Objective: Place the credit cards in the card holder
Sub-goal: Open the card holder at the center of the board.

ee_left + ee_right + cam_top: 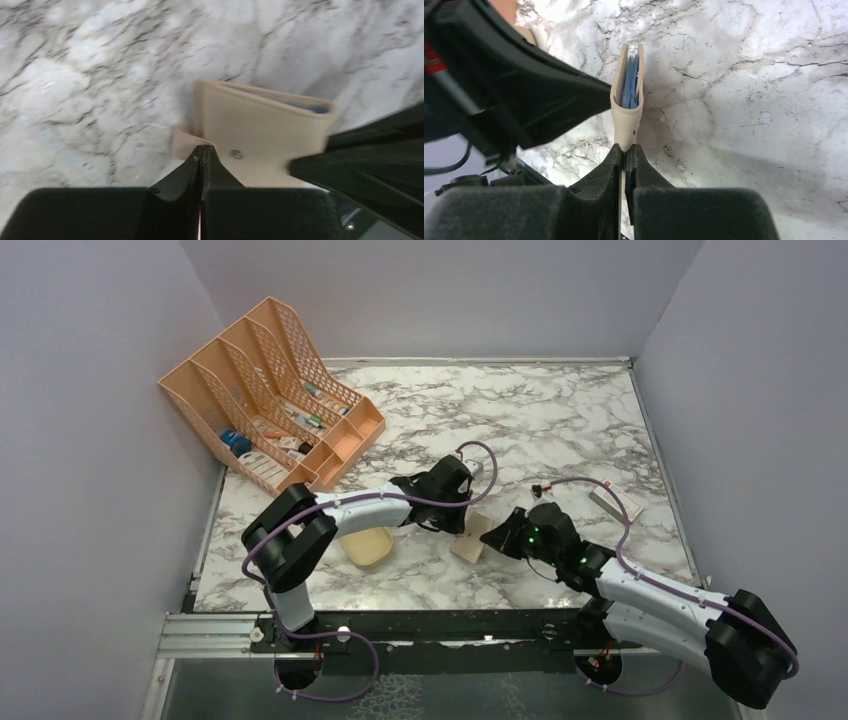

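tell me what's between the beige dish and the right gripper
The card holder, pinched at its end by the right gripper. From there to the dish is bare marble. The top view shows it.

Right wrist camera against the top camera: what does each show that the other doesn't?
Right wrist only: blue layers seen edge-on inside the folded card holder, whose end the right end effector pinches. Top only: the white box. Both: the orange file rack, the beige dish, the card holder, the marble table and the left arm beside the holder.
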`<state>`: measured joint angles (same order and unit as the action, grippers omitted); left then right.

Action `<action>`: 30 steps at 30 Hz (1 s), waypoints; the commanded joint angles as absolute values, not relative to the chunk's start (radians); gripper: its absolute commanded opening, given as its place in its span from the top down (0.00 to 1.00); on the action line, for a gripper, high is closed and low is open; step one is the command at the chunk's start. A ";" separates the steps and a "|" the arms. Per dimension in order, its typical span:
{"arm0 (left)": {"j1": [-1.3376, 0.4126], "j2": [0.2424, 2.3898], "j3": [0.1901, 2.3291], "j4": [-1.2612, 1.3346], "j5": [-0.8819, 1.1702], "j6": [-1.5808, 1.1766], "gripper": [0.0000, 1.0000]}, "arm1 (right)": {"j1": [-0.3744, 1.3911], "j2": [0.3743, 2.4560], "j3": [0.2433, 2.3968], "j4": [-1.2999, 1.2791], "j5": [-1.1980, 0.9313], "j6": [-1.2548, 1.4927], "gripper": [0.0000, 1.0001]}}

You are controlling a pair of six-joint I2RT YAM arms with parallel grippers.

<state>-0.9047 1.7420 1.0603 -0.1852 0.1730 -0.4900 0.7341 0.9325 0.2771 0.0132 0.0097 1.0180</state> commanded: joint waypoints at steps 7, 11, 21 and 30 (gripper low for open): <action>-0.876 1.707 1.062 -0.326 0.003 -0.442 1.00 | 0.741 0.883 0.262 -0.026 0.038 1.001 0.99; -0.877 1.645 1.061 -0.293 0.099 -0.464 1.00 | 0.741 0.874 0.262 -0.028 0.020 0.998 0.99; -0.876 1.598 1.044 -0.260 0.123 -0.458 0.62 | 0.741 0.893 0.288 -0.047 0.040 0.957 0.99; -0.877 1.665 1.021 -0.213 0.198 -0.392 0.48 | 0.741 0.906 0.280 -0.021 0.029 0.956 0.99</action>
<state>-0.8738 1.6279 1.0294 -0.2512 0.1413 -0.4332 0.7341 0.8963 0.2714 -0.0345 0.0135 0.9783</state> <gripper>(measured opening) 0.512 0.038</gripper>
